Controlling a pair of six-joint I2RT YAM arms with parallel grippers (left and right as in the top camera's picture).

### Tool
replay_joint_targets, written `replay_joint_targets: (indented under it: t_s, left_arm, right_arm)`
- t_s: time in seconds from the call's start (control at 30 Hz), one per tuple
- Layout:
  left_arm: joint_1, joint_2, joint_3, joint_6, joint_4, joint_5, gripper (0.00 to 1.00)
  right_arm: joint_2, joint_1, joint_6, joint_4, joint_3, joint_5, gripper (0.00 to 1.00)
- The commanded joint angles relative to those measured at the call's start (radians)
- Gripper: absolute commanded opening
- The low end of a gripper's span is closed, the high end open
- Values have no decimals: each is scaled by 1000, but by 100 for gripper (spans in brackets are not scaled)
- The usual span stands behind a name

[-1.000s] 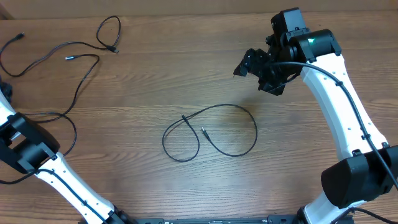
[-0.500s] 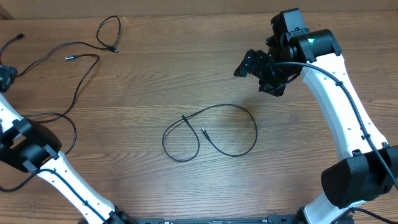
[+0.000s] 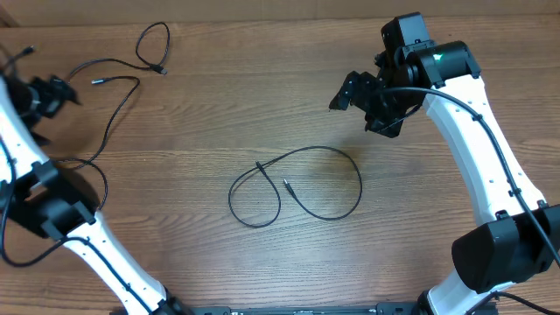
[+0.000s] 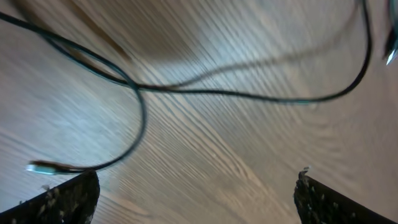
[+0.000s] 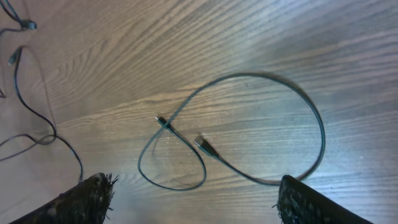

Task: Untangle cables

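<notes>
A thin black cable (image 3: 297, 184) lies looped on itself in the middle of the wooden table; it also shows in the right wrist view (image 5: 249, 130). Two more black cables sprawl at the far left and one crosses the left wrist view (image 4: 186, 87). My left gripper (image 3: 52, 92) is open and empty high above the left cables (image 4: 196, 199). My right gripper (image 3: 363, 101) is open and empty, held high at the right rear, looking down at the looped cable (image 5: 193, 199).
The table's far edge (image 3: 262, 19) runs along the top. The left arm's own black cable (image 3: 87, 175) trails over the table's left side.
My left gripper has swung in from off the left edge to above the left cables. The right arm and the cables have not moved.
</notes>
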Motion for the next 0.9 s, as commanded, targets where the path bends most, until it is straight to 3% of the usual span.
replay_joint_targets:
  t_s: [0.0, 0.27, 0.43, 0.7, 0.87]
  left_arm:
    - [2, -56, -38, 45, -3, 38, 100]
    - [-8, -403, -329, 23, 2, -56, 100]
    - [-9, -552, -557, 22, 98, -61, 100]
    - [-8, -577, -882, 23, 277, -74, 100]
    - [-7, -576, -1076, 23, 489, -145, 92]
  right_arm:
    - [-11, -2, -50, -6, -1, 0, 86]
    - [-11, -2, -52, -6, -1, 0, 88]
    - [-11, -2, -52, 0, -1, 0, 88]
    - [-11, -2, -52, 7, -1, 0, 88]
    - [-11, -2, -52, 11, -1, 0, 88]
